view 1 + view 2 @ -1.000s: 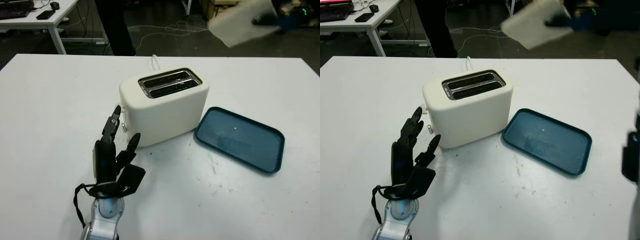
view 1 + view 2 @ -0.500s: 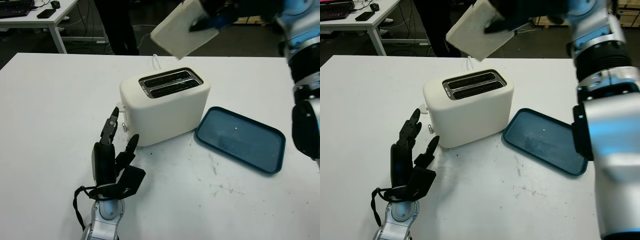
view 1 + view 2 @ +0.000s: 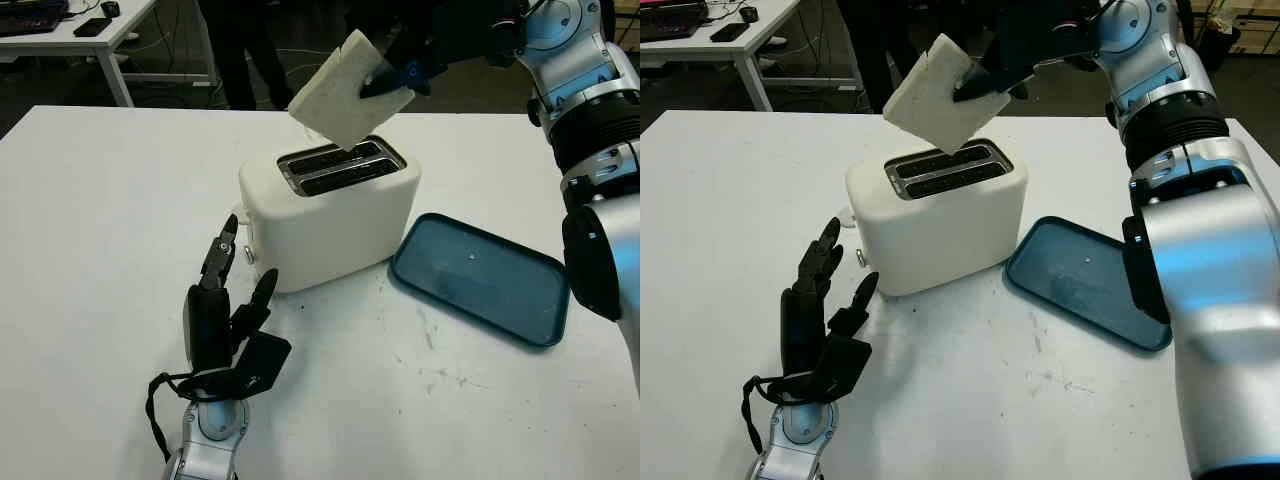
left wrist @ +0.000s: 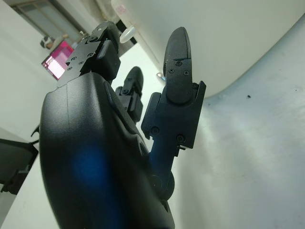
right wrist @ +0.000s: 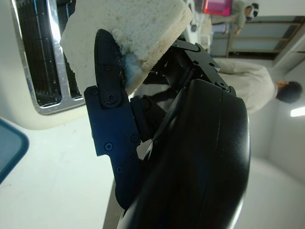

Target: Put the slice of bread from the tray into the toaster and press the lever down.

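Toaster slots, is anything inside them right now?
No bread in the toaster slots yet. The right hand holds the bread slice tilted above them. The slots' depths are too dark to see.

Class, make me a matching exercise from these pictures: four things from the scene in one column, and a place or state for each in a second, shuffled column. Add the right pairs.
Things
1. slice of bread
2. tray
3. left hand
4. toaster

Places or states
A. open, above the table beside the toaster's lever end
B. blue, nothing lying on it
C. tilted in the air above the slots, held by the right hand
D. cream, both slots unfilled

Pairs: 1-C, 2-B, 3-A, 4-D
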